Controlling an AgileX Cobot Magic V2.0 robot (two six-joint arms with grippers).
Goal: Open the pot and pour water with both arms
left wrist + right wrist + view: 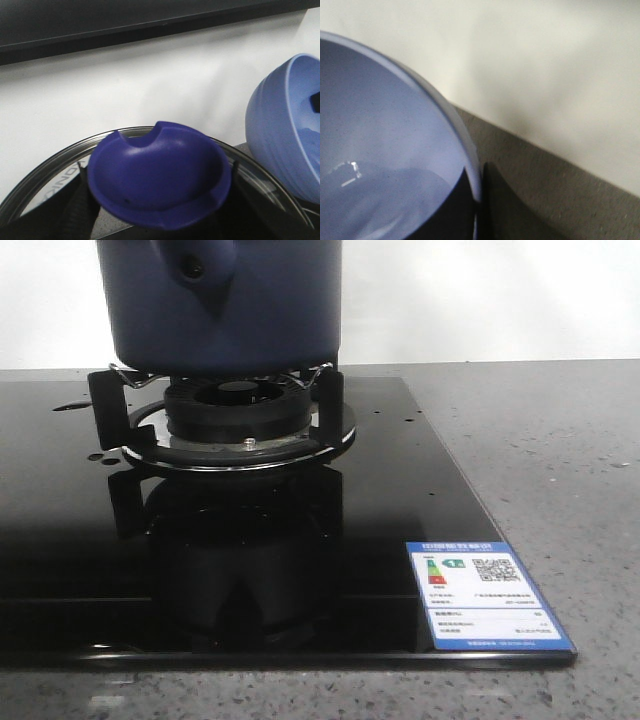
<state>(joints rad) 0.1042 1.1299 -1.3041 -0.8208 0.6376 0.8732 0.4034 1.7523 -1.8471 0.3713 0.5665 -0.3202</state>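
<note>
The dark navy pot (220, 300) stands on the burner's support, its handle stub's round hole (193, 268) facing me; its top is cut off by the frame. Neither gripper shows in the front view. My left gripper (160, 202) is shut on the dark-blue knob (160, 175) of a glass lid (45, 172) with a steel rim. My right gripper (479, 212) is shut on the rim of a light-blue bowl (380, 150), one finger inside and one outside. That bowl (280, 125) also shows beside the lid. I cannot tell whether it holds water.
A black glass hob (100, 540) carries the burner (240, 415) and a blue-edged label (485, 595) at its front right corner. Grey speckled counter (560, 470) lies to the right, and a white wall (480, 300) stands behind.
</note>
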